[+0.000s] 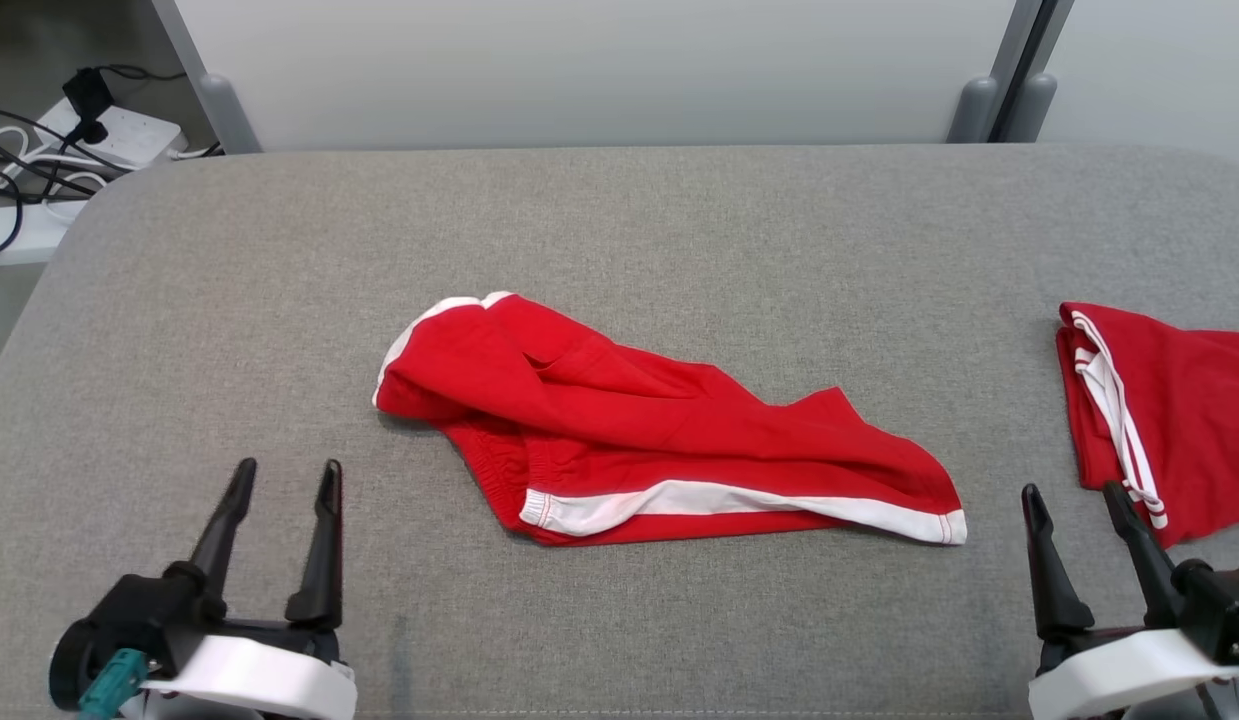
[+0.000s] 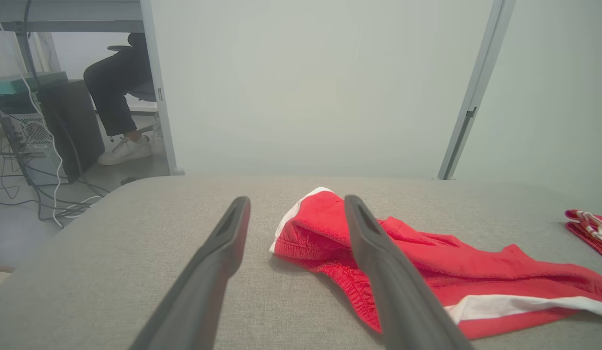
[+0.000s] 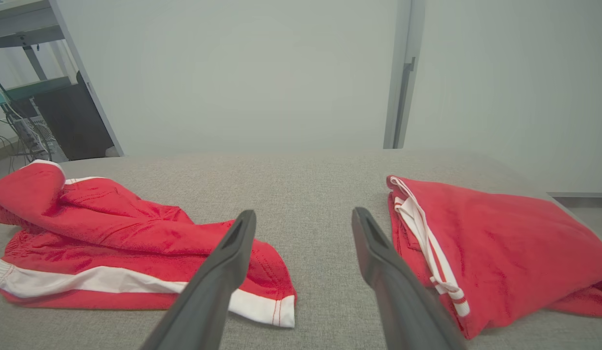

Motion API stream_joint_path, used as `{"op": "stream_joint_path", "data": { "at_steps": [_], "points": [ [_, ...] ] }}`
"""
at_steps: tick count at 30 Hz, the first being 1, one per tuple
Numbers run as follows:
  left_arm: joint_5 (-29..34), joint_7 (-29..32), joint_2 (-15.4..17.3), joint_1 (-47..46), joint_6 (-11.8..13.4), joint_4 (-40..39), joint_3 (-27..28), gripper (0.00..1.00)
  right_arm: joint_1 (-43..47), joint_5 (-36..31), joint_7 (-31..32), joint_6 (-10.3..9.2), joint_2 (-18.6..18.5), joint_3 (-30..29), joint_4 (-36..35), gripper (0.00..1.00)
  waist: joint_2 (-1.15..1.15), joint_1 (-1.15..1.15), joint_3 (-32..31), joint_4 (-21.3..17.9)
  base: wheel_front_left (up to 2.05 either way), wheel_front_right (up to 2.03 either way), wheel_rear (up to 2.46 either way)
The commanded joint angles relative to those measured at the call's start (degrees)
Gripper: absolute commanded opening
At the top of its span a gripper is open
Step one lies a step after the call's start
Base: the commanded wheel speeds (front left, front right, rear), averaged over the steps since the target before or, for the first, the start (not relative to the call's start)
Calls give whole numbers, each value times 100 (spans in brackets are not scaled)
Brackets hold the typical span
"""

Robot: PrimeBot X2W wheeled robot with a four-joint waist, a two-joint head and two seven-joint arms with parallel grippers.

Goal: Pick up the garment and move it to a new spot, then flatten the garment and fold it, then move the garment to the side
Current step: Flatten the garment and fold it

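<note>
On a grey cloth-covered table, seen from the robot's head, a pair of red shorts with white trim lies crumpled at the middle; one end is bunched and turned over itself, the elastic waistband shows on the near side, and nothing touches the cloth. At the lower left the left gripper hovers near the table's front edge, its two dark fingers spread wide and empty; at the lower right the right gripper stands the same way, released and holding nothing, just beside a second red garment that lies folded at the table's right edge, well apart from the shorts. From the left wrist the shorts lie ahead and to the right of that arm's fingers; from the right wrist they lie to the left, with the folded garment to the right.

By the look of it, the first step, picking the shorts up, is not yet begun; the next move calls for an arm to reach forward and down to a free edge, such as the white hem or the waistband, pinch the cloth without catching the table cover, and lift it clear.

Counted: one table; two red garments, one crumpled and one folded; two grippers with four fingers in all; one seated person with a white shoe beyond the table in the left wrist view; one white power strip with black cables past the far left corner.
</note>
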Motion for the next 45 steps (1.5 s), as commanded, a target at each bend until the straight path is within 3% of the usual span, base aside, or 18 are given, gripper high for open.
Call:
{"op": "stream_joint_path", "data": {
  "at_steps": [1, 11, 31, 34, 45],
  "points": [
    [85, 22, 129, -188, -25, -115, 169, 100, -22, -43, 24, 0, -41, 88, -204, 100, 0, 0, -33, -9, 0, 0, 0],
    [302, 268, 205, -122, 146, -102, -35, 100, 287, -95, 182, 0, 88, 72, -378, 100, 0, 0, -241, -90, 0, 0, 0],
    [325, 408, 208, -251, 236, -262, -158, 100, 249, -34, 234, 0, 158, 118, -442, 100, 0, 0, -154, -43, 0, 0, 0],
    [306, 538, 187, -312, 151, -272, -284, 100, 230, 18, 279, 0, 161, 115, -402, 100, 0, 0, -117, -33, 0, 0, 0],
    [43, 1553, -163, -953, -673, 281, -1271, 100, -211, 231, 657, 0, -129, 512, 277, 100, 0, 0, 310, -94, 0, 0, 0]
  ]
}}
